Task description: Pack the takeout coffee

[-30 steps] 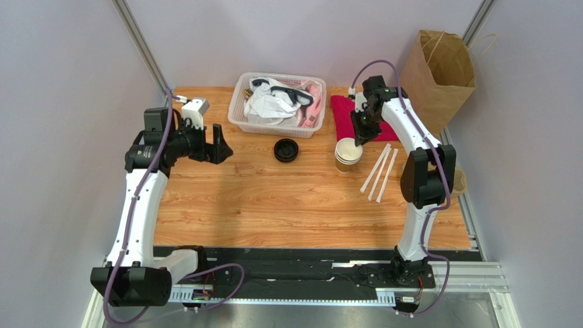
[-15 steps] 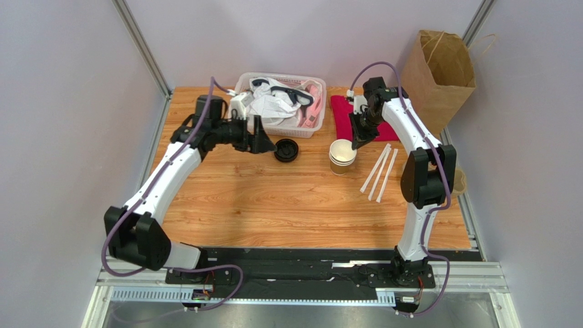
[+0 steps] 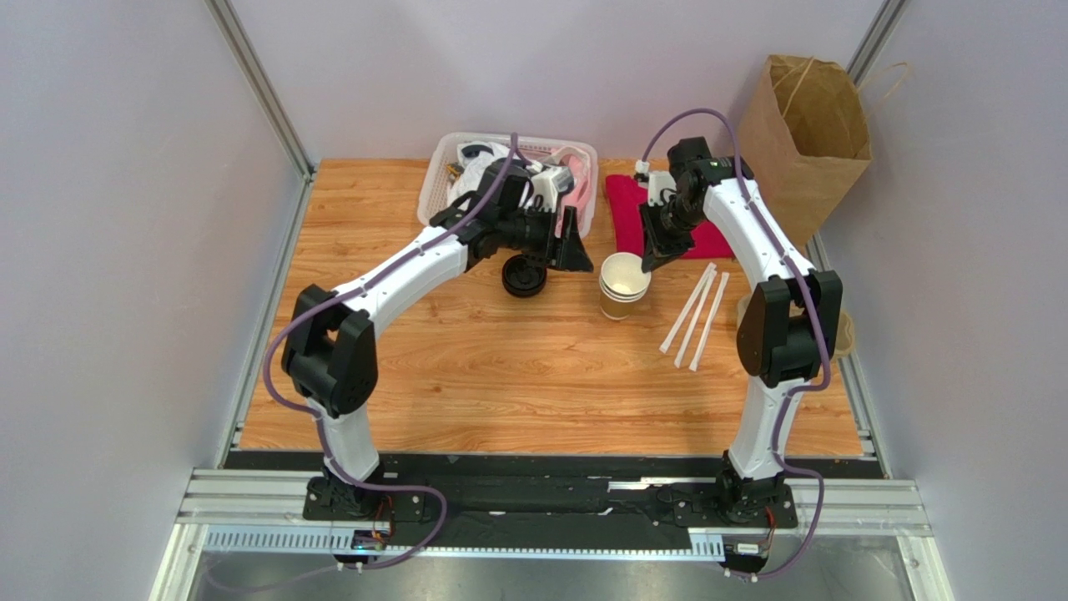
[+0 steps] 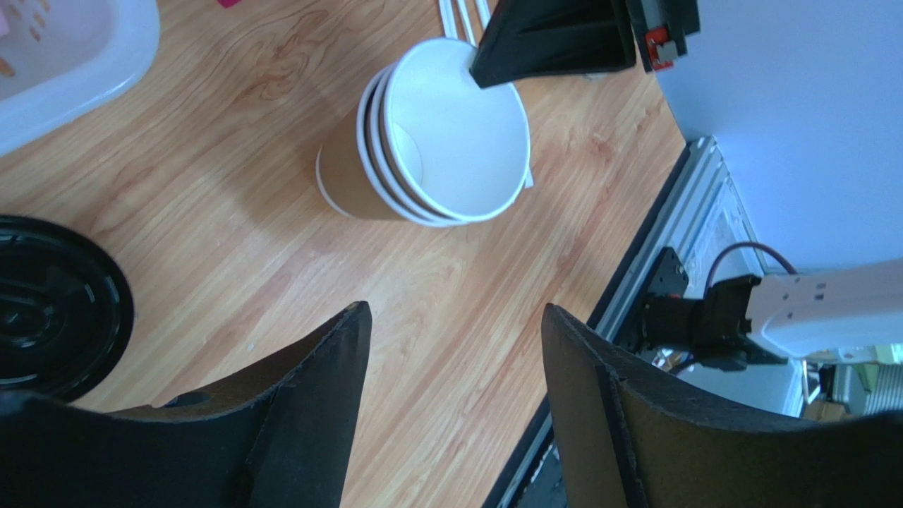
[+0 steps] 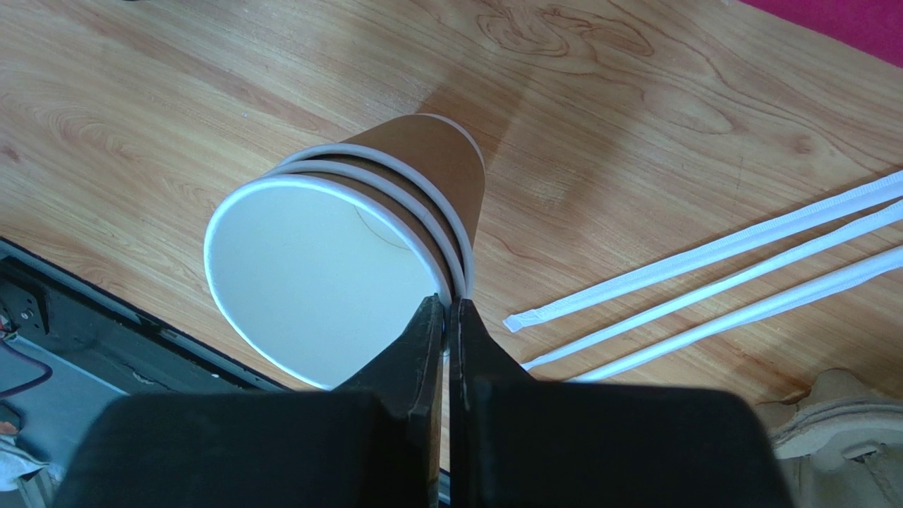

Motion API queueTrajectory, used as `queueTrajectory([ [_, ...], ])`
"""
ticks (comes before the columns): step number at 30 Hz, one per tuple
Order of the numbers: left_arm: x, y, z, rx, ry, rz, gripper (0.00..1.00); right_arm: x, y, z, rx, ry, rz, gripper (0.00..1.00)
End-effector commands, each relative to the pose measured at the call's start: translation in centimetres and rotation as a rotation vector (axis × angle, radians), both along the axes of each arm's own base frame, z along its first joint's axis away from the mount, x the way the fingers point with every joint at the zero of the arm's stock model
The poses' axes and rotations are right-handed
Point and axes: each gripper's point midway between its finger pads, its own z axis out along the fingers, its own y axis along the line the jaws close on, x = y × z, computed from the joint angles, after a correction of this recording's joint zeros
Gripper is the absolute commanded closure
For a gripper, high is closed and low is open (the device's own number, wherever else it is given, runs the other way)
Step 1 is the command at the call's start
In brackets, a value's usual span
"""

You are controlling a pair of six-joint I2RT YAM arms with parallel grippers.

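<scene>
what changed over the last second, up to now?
The left gripper swept right across the table, from the left side past the black lid to just beside the stack of paper cups, its jaws narrowing on the way. The right gripper closed onto the stack's rim, and the stack shifted slightly left. The lid, wrapped straws, basket and paper bag stayed put.

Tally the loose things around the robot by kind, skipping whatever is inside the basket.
Paper cups, nested: 3
Black lid: 1
Wrapped straws: 3
White basket: 1
Red cloth: 1
Paper bag: 1
Pulp tray: 1
Total: 11
</scene>
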Motion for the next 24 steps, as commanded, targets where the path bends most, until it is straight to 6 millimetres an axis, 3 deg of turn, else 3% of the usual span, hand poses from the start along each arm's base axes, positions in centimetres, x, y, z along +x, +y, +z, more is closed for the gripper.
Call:
queueTrajectory([
  [1,1.0,-2.8,0.9,-0.033,-0.03,0.012,0.37,0.1,0.7,3.0,0.044,-0.066,0.007,1.0],
  [9,1.1,-5.1,-1.8,-0.017,0.047,0.01,0.36,-0.4,1.1,3.2,0.071,-0.056,0.013,1.0],
  [15,1.3,-6.2,-2.0,-0.059,0.075,-0.005,0.35,-0.8,1.2,3.2,0.077,-0.051,0.018,1.0],
  [24,0.7,-7.3,-3.3,-0.064,0.123,-0.023,0.5,-0.9,1.6,3.3,0.103,-0.05,0.026,1.0],
])
